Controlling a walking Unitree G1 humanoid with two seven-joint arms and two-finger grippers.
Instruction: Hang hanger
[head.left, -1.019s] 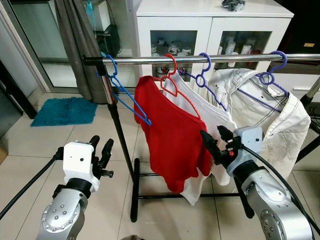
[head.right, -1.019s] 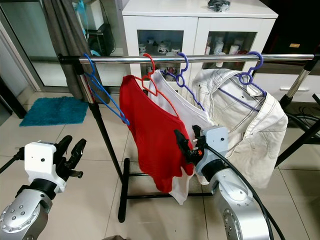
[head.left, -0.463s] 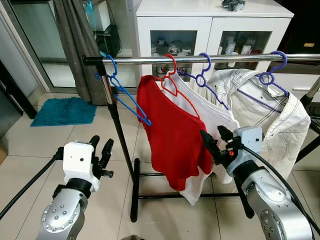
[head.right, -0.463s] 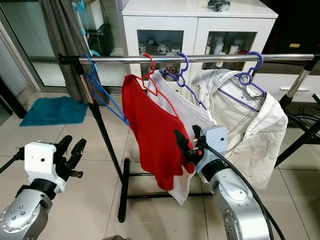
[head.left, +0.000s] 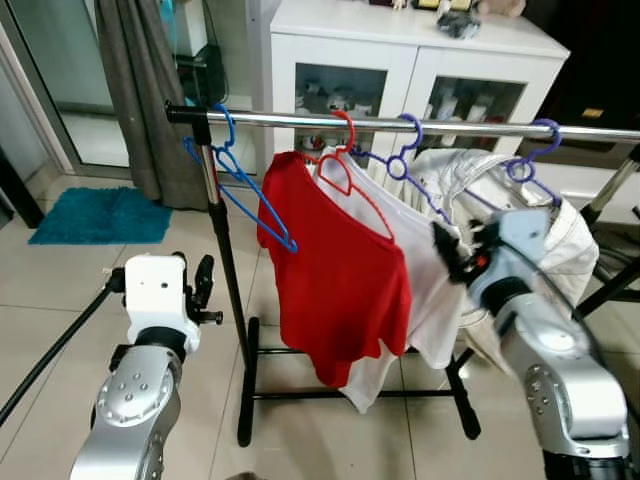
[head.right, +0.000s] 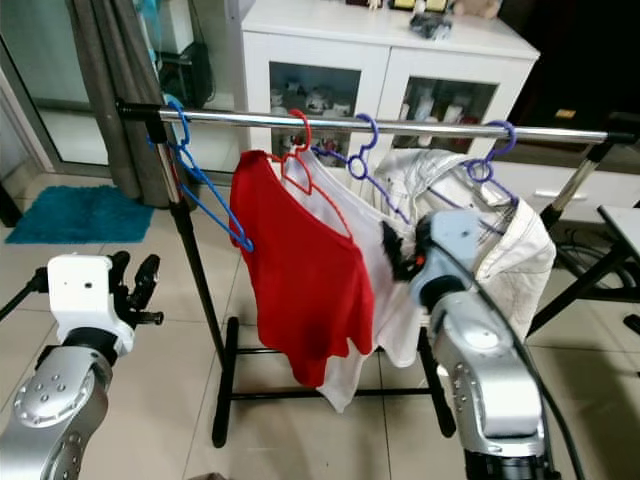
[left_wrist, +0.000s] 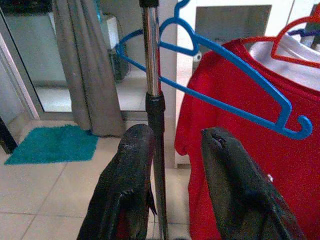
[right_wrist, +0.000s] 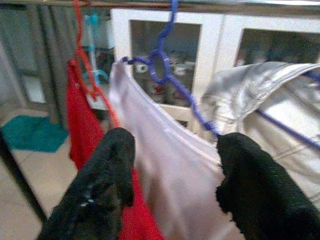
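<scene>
- Here, a chrome rail (head.left: 400, 124) runs across the scene on a black stand (head.left: 244, 400), with four hangers hooked over it.
- At the rail's 9 o'clock end an empty blue hanger (head.left: 245, 195) hangs tilted, its lower tip pointing down toward the red shirt (head.left: 340, 285).
- The red shirt hangs on a red hanger (head.left: 345, 165) just beside the blue one, and overlaps a white shirt (head.left: 430, 300) behind it.
- The white shirt hangs on a purple hanger (head.left: 405, 160).
- Toward 3 o'clock a pale jacket (head.right: 515, 250) hangs on another purple hanger (head.left: 535, 160).
- The left end effector (head.left: 205, 285) is raised at the lower left of the head views, near the stand's upright pole; its fingers (left_wrist: 125, 190) are spread apart and hold nothing.
- In the left wrist view the pole passes between the two fingers, with the blue hanger and red shirt beyond.
- The right end effector (right_wrist: 172, 185) is raised in front of the white shirt, at about the shirts' mid height; its fingers (right_wrist: 105, 180) are spread wide and hold nothing.
- In the right wrist view the white shirt and its purple hanger lie between the fingers.
- Behind the rail stands a white cabinet (head.left: 400, 60) with glass doors.
- A grey curtain (head.left: 140, 90) hangs at 10 o'clock, and a teal mat (head.left: 95, 215) lies on the tiled floor (head.left: 60, 310) at 9 o'clock.
</scene>
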